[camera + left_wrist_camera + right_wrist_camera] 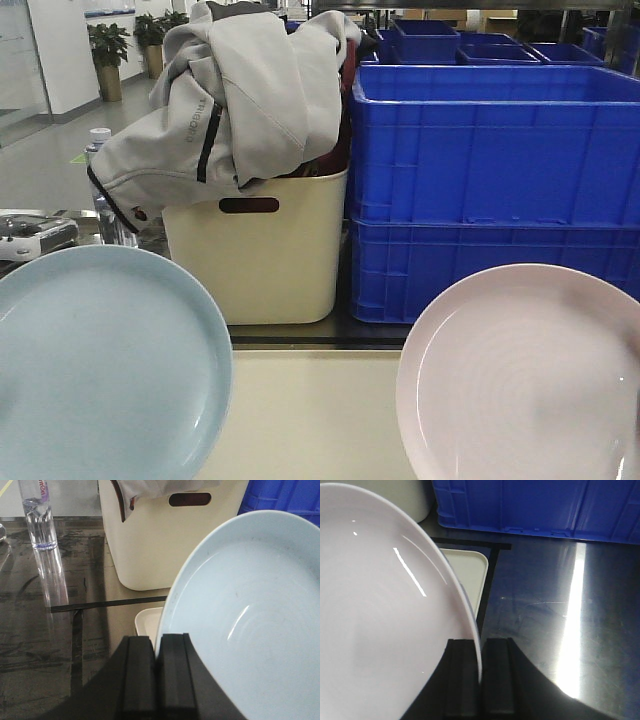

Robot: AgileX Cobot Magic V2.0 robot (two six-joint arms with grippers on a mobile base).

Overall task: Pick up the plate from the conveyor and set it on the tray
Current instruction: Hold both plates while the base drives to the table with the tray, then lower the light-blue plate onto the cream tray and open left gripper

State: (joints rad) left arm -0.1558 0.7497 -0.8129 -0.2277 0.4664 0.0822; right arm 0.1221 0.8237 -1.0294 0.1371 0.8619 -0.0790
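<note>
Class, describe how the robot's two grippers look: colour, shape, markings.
The left gripper has matte black jaws: two flat rectangular bars widening into a black body. The right gripper looks the same. No cables or markings show.

Warehouse-like hall: stacked blue crates (pixel 490 190)

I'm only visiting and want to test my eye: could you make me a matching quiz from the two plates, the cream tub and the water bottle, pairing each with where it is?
Things:
1. light blue plate
2. pink plate
3. cream tub
4. water bottle

Places:
A. pinched by the right tool
B. grey jacket heaped on top
C. standing on the dark table
D. pinched by the left tool

Pairs: 1-D, 2-A, 3-B, 4-C.
</note>
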